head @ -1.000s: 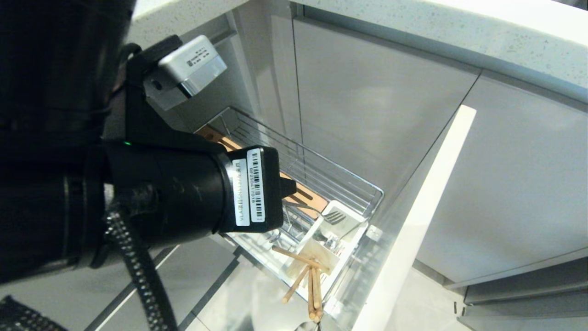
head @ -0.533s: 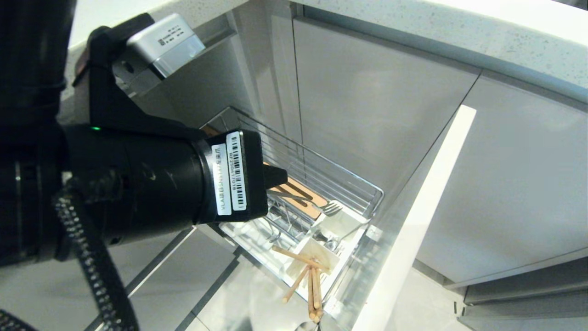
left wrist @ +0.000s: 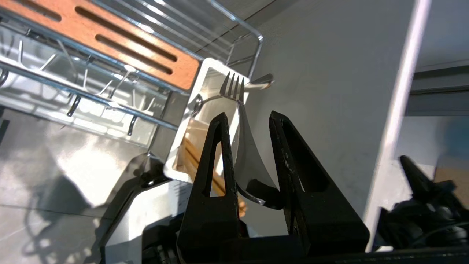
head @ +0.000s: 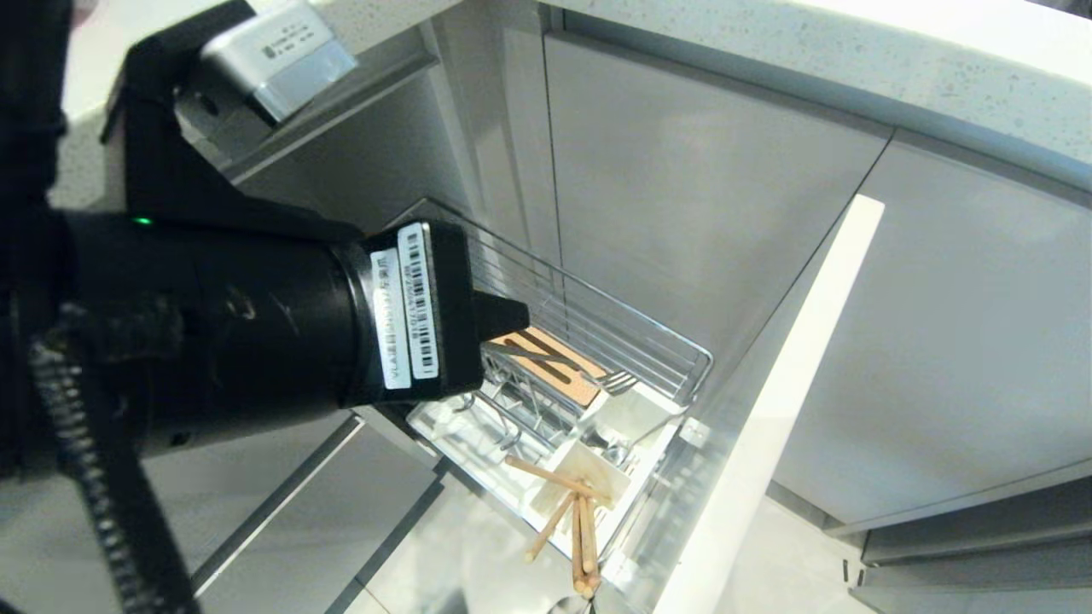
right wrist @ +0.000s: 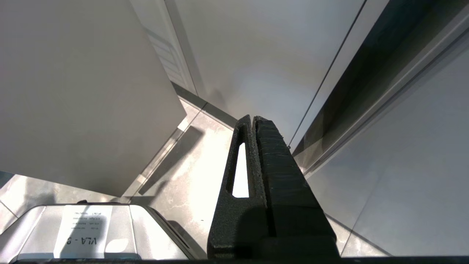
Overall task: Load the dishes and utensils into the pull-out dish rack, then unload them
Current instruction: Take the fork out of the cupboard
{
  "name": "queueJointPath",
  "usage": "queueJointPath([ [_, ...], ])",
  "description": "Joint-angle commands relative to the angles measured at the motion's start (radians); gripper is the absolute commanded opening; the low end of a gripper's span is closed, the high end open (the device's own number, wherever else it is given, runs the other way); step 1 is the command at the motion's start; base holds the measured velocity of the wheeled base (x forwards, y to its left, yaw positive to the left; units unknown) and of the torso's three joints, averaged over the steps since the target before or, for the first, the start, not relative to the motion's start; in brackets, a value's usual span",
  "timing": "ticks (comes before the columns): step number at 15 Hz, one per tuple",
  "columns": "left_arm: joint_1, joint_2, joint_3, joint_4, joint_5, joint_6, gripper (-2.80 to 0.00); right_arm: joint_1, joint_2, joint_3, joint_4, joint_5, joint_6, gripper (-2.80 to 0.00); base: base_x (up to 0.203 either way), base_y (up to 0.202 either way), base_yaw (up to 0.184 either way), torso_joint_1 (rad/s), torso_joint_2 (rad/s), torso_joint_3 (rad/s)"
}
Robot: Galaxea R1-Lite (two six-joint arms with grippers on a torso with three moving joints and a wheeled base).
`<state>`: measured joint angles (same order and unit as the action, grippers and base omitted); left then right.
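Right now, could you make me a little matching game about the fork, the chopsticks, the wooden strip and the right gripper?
Things:
1. fork
2. chopsticks
3. wooden strip
4. right gripper

States:
A. shut on nothing
B. has long slots
C. pinched in the left gripper
D. standing in the white box

Pairs: 1-C, 2-D, 3-B, 4-A

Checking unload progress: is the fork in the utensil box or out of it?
Out: the left tool holds the fork by its handle, tines above the white utensil box.
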<state>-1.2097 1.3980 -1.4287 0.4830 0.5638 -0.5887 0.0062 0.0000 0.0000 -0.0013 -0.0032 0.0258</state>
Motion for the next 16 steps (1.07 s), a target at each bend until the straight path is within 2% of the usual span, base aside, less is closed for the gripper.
queueJointPath([
  [1, -0.010, -0.028, -0.013, 0.003, 0.008, -0.002, -2.80, 0.000, 0.000, 0.002, 0.000, 0.000, 0.000, -2.80, 0.000, 0.000, 0.000, 0.000, 0.00, 0.000],
  [7, 0.016, -0.050, -0.114, 0.011, 0.042, 0.013, -2.80, 0.000, 0.000, 0.002, 0.000, 0.000, 0.000, -2.80, 0.000, 0.000, 0.000, 0.000, 0.00, 0.000],
  [11, 0.019, -0.045, -0.232, 0.036, 0.048, 0.117, -2.80, 0.001, 0.000, 0.002, 0.000, 0.000, 0.000, -2.80, 0.000, 0.000, 0.000, 0.000, 0.00, 0.000],
  [16, 0.019, -0.051, -0.311, 0.065, 0.063, 0.135, -2.80, 0.000, 0.000, 0.002, 0.000, 0.000, 0.000, -2.80, 0.000, 0.000, 0.000, 0.000, 0.00, 0.000],
])
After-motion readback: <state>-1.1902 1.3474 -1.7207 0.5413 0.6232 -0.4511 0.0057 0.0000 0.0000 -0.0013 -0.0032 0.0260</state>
